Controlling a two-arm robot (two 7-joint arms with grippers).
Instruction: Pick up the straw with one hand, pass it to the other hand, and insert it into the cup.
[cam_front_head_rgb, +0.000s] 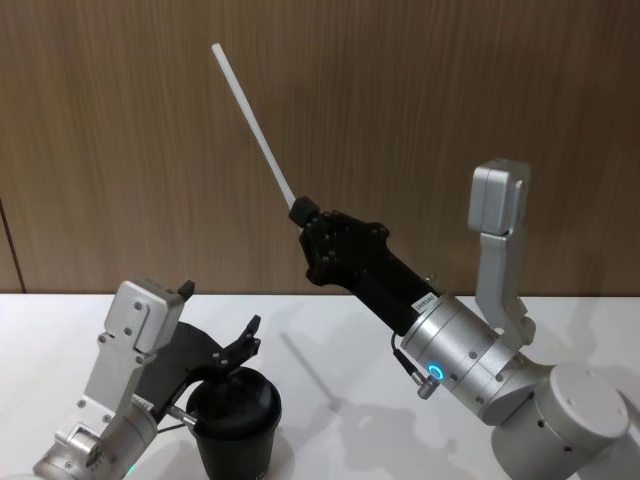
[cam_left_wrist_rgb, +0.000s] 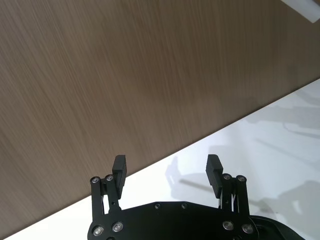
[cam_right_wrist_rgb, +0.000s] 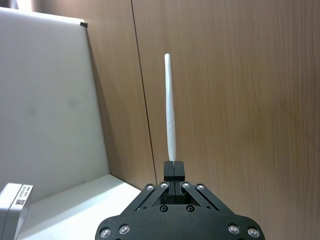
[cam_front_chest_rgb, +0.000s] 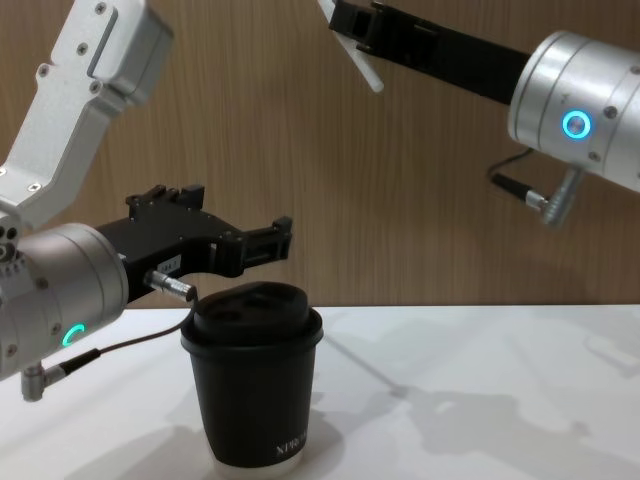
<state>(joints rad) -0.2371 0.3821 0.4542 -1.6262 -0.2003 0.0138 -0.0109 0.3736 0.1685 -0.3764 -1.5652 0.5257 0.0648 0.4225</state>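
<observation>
My right gripper (cam_front_head_rgb: 300, 211), on the wrist with the blue ring, is raised high over the table and shut on the lower end of the straw (cam_front_head_rgb: 252, 118). The white straw points up and to the left, away from the gripper. In the right wrist view the straw (cam_right_wrist_rgb: 171, 115) stands straight out of the shut right gripper (cam_right_wrist_rgb: 174, 167). The black cup (cam_front_head_rgb: 235, 415) with its lid stands on the table at the lower left. My left gripper (cam_front_head_rgb: 218, 310), on the wrist with the green ring, is open and hovers close to the cup with nothing between its fingers (cam_left_wrist_rgb: 119, 167).
The white table (cam_front_chest_rgb: 480, 400) stretches to the right of the cup. A brown wood-grain wall (cam_front_head_rgb: 450, 100) rises behind it. My right arm's silver elbow (cam_front_head_rgb: 500, 230) stands up at the right.
</observation>
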